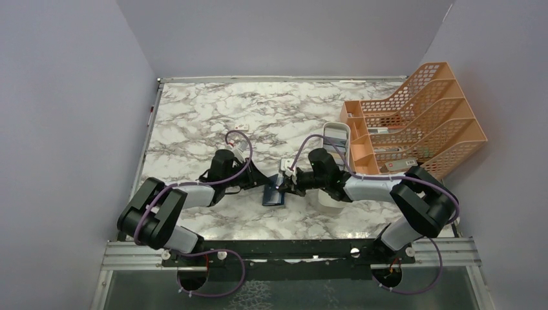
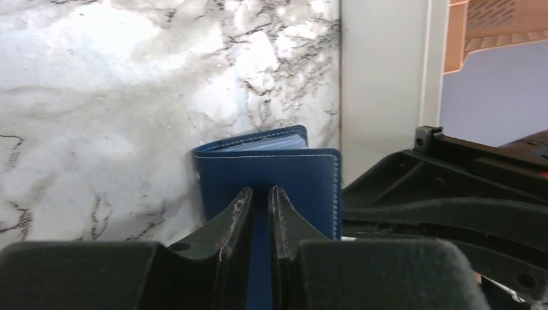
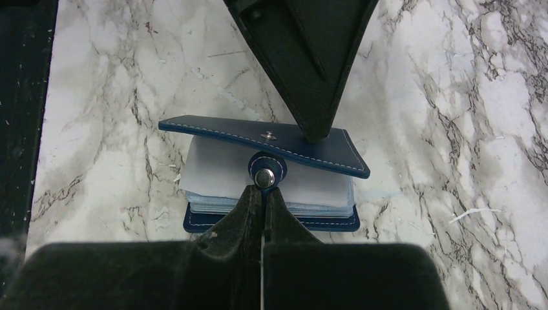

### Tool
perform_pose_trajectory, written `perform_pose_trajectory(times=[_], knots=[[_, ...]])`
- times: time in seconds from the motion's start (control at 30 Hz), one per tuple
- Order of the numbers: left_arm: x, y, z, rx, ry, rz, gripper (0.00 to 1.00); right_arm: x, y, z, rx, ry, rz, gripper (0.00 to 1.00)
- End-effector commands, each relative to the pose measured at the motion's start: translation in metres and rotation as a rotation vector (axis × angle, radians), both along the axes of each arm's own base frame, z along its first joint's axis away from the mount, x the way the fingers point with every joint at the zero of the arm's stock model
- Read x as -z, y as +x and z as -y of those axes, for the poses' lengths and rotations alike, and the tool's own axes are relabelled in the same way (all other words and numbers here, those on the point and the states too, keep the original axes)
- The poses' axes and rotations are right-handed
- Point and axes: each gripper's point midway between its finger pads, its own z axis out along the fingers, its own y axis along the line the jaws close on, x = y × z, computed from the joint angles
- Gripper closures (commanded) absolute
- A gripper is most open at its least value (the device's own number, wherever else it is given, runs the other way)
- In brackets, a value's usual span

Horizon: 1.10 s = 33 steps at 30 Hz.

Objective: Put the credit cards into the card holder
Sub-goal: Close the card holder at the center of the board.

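Note:
The navy card holder [image 1: 274, 194] lies on the marble between both arms. Its top cover [image 3: 258, 137] is lifted and tilted over a stack of pale clear sleeves [image 3: 220, 171]. My right gripper [image 3: 263, 190] is shut on the holder's snap tab [image 3: 264, 176]. My left gripper [image 2: 260, 191] comes from the opposite side, and its tips rest on the cover [image 2: 271, 171]. Its jaws are almost together. Navy shows in the slit, but I cannot tell whether they pinch it. The credit cards show in the back of the white tray.
A long white tray [image 1: 337, 134] stands just right of the holder, and its wall [image 2: 381, 84] shows in the left wrist view. Beyond it is an orange mesh file rack [image 1: 423, 123]. A tiny white block with a red mark [image 1: 242, 126] lies farther back.

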Motion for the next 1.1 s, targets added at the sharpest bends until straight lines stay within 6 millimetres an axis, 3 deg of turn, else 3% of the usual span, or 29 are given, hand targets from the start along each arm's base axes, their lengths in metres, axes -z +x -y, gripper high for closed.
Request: perform_pose_trajectory(times=[0.0,0.23,0.4,0.77,0.97,1.07], knots=[[0.018,0.006,-0.004,-0.005,0.074,0.003,0.82,-0.006,0.0,-0.004,-0.025,0.036,0.045,0.99],[0.031,0.007,-0.006,-0.007,0.108,-0.019,0.81,-0.009,-0.004,-0.007,-0.061,0.075,0.081,0.99],[0.034,0.007,-0.01,-0.029,0.125,-0.043,0.8,-0.023,-0.003,-0.01,-0.076,0.117,0.131,0.99],[0.009,0.013,-0.019,-0.083,0.159,-0.009,0.76,-0.027,0.002,-0.014,-0.074,0.144,0.167,0.99],[-0.024,0.011,-0.006,-0.06,0.085,0.019,0.74,-0.029,0.002,-0.018,-0.084,0.169,0.17,0.99],[-0.03,0.011,-0.004,-0.061,0.089,0.031,0.73,-0.028,0.004,-0.02,-0.084,0.166,0.169,0.99]])
